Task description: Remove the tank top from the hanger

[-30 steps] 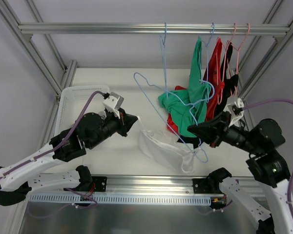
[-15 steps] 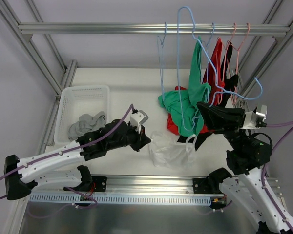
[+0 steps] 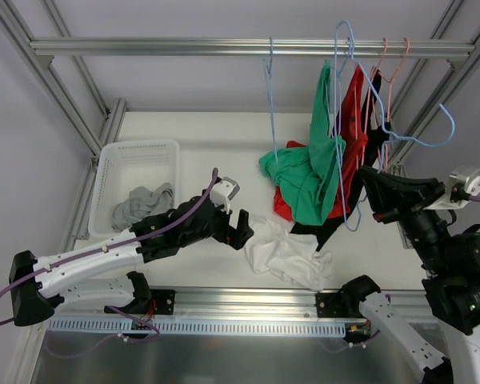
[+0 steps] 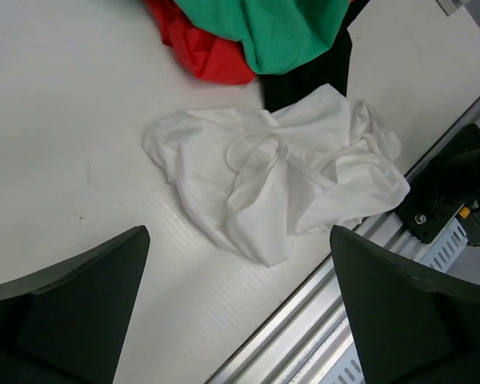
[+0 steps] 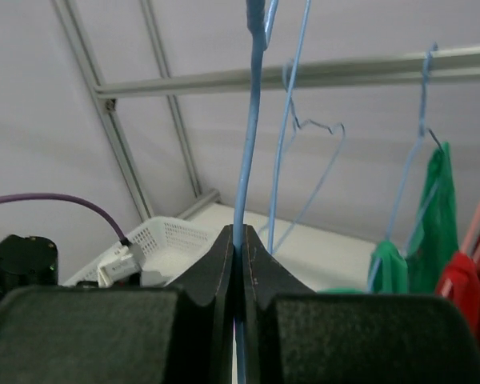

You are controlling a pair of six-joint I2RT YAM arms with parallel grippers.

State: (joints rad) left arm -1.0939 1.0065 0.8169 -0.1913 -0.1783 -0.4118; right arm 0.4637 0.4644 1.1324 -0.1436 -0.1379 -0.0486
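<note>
White on white, leaving the tank top [image 3: 286, 258] crumpled on the tabletop [image 3: 200, 144] before the left gripper [image 3: 244, 230], jaws newly sprung wide, while pinching the bare blue hanger [image 5: 246, 136] in the clenched jaws of the right gripper [image 5: 240, 240], seemingly finishing the removal.

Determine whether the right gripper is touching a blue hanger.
Touching. The right wrist view shows the right gripper shut on a blue hanger wire.
</note>
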